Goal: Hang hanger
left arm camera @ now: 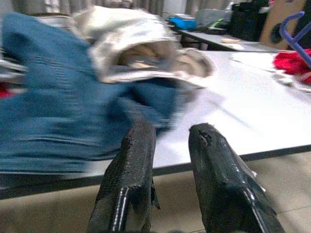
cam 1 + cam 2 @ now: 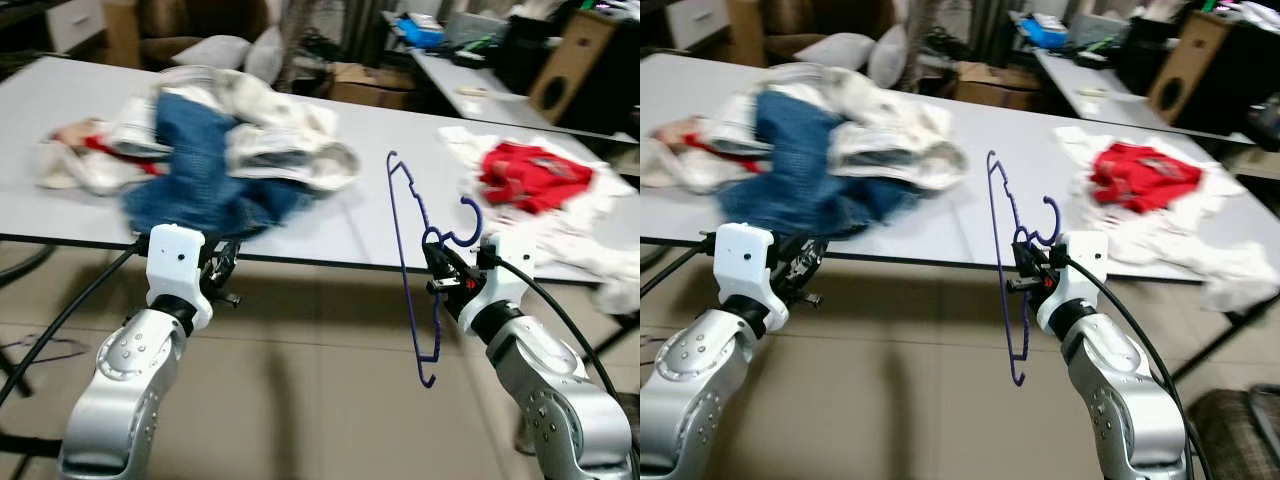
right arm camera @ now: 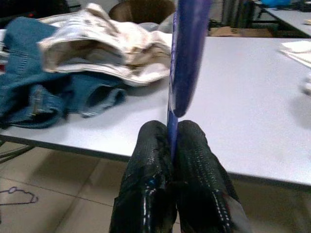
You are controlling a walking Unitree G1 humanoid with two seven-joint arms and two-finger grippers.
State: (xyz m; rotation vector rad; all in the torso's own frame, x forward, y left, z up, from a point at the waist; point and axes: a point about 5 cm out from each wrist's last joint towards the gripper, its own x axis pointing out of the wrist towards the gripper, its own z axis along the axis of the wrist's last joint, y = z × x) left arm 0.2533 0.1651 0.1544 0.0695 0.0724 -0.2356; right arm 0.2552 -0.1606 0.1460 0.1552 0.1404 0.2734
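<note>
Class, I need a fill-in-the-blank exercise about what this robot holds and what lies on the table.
1. The right gripper is shut on a ____ hanger.
2. The left gripper holds ____.
3. The blue jeans lie on the ____.
4. The red garment lies on the robot's ____ side.

Missing words: blue; nothing; table; right

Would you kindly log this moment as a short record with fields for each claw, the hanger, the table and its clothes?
right claw: shut on the blue hanger, in front of the table's near edge
blue hanger: held edge-on, hook end up near the claw, its frame reaching above and below the table edge
left claw: open, holding nothing, at the table edge by the jeans
table: white
jeans: heaped with pale garments
red garment: lying on white cloth, on the robot's right
</note>
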